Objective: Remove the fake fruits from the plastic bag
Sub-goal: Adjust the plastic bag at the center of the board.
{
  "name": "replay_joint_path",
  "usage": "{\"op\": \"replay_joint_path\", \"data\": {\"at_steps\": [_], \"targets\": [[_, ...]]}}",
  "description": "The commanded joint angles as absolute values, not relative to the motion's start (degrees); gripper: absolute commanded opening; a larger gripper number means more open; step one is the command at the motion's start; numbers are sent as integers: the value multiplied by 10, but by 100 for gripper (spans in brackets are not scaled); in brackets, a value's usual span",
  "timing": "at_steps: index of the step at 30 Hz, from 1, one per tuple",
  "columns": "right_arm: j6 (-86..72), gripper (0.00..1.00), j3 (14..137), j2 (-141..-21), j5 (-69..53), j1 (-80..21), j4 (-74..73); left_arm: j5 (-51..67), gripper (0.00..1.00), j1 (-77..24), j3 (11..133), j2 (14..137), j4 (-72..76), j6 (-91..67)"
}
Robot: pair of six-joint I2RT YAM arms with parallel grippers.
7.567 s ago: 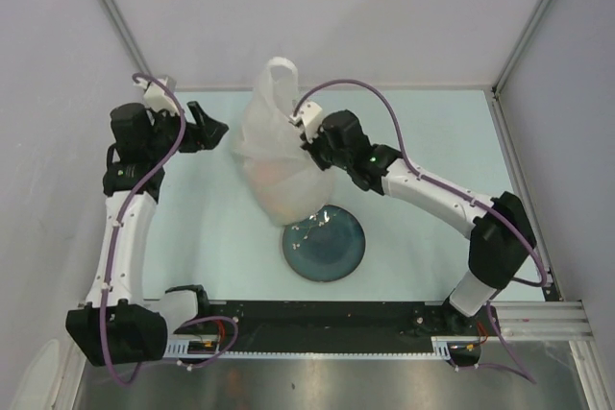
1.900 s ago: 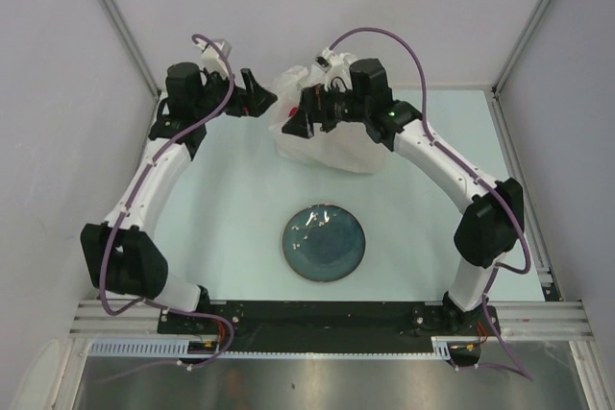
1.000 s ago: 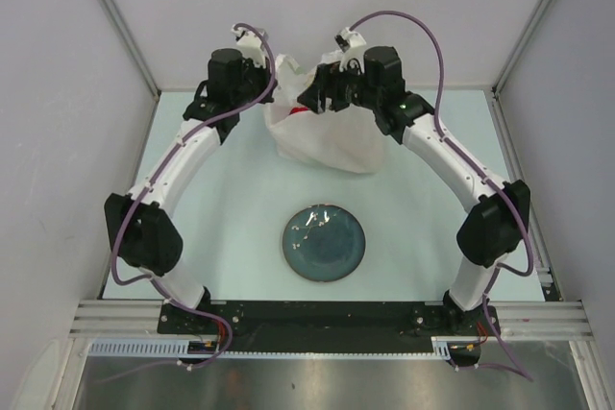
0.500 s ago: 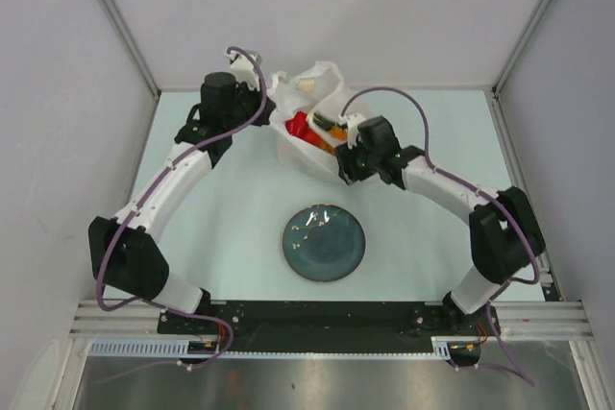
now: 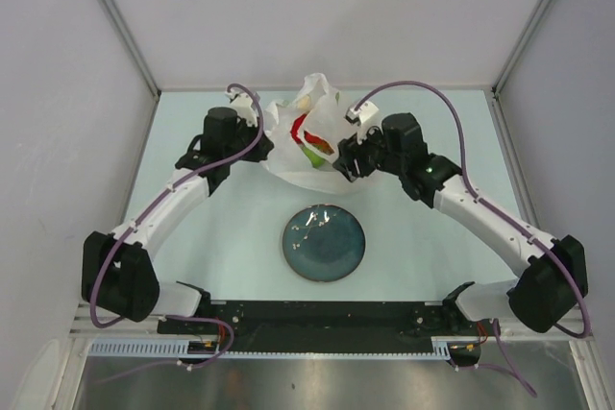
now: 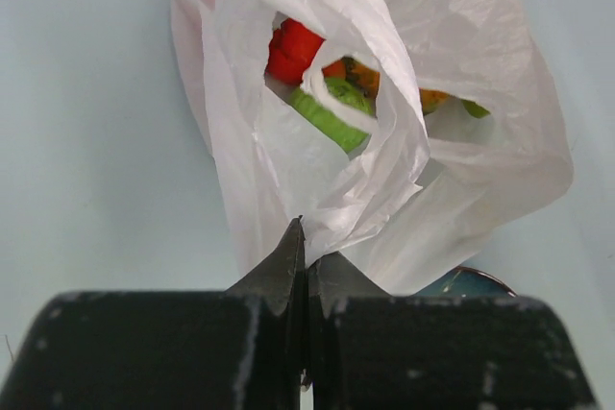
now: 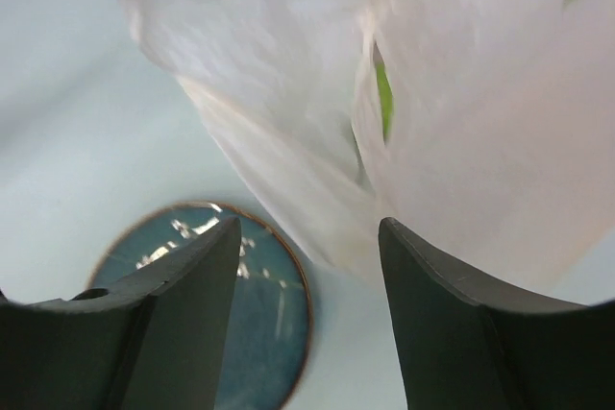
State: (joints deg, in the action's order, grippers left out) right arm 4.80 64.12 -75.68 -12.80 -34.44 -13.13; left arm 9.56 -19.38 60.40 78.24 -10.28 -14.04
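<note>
The plastic bag (image 5: 284, 146) sits near the middle of the table's (image 5: 221, 237) far edge. Its mouth gapes, showing the fake fruits (image 6: 293, 50) inside, red, green and orange. The left gripper (image 6: 303, 229) is pinched tight on the film at the bag's left edge. The right gripper (image 7: 307, 266) has its fingers spread. The bag's right side hangs just ahead of them, unclasped, with the dark blue plate (image 7: 192, 266) below.

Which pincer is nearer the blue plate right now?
Right. The right pincer hangs open at the bag's near right side, just beyond the plate; the left pincer is shut on the bag's left edge, farther back.
</note>
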Motion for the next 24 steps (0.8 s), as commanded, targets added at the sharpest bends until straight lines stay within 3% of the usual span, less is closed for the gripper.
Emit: {"op": "replay_joint_path", "data": {"at_steps": [1, 4, 7, 10, 14, 19, 24], "targets": [[68, 66, 723, -804, -126, -382, -64, 91, 0, -197, 605, 751, -80, -151], [140, 75, 752, -859, -22, -418, -44, 93, 0, -196, 604, 750, -77, -152], [199, 66, 765, -891, -43, -424, -24, 91, 0, -197, 604, 746, -78, -151], [228, 51, 793, -928, -46, -427, -32, 89, 0, -197, 607, 744, -78, -150], [229, 44, 858, -988, -14, -424, -104, 92, 0, -197, 613, 745, -73, -154], [254, 54, 868, -1025, -7, -420, -97, 97, 0, -196, 625, 754, -73, -156], [255, 54, 873, -1077, -1, -410, -89, 102, 0, -195, 635, 762, -74, -161]]}}
